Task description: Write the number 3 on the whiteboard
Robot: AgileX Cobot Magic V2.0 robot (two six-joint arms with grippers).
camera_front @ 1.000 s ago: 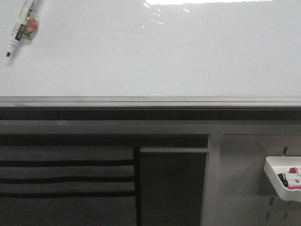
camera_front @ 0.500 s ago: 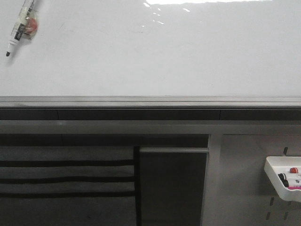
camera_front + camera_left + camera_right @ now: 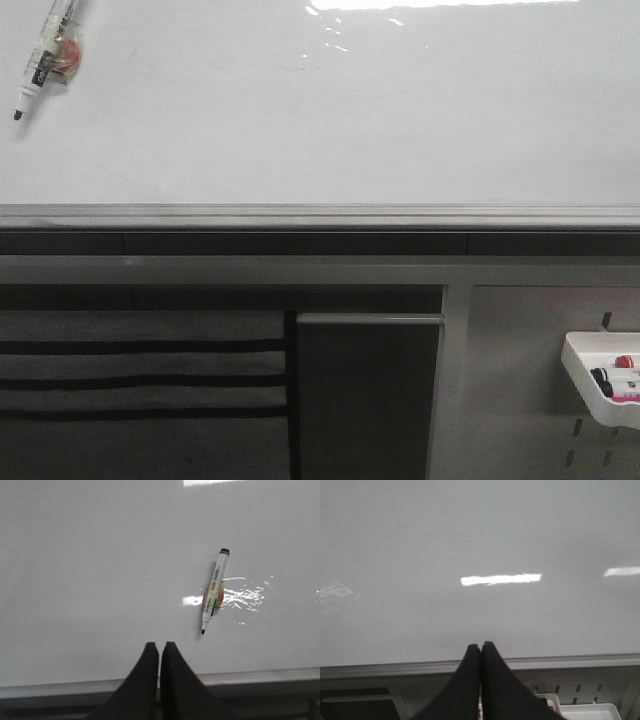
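Front: the whiteboard point(image 3: 330, 120) is bare with no number 3 on it; a marker point(image 3: 45, 58) lies at its far left corner

Left wrist: left pincer point(image 3: 160, 647) pressed together, empty, marker point(image 3: 214, 591) well ahead; a poor grasp could roll it away

Right wrist: right pincer point(image 3: 480, 647) together, empty, idle over the board edge

The whiteboard point(image 3: 330, 120) lies open across its middle and right; only a marker point(image 3: 45, 55) and a small wrapped red thing lie at its far left, and a tray point(image 3: 585, 385) hangs below at the near right
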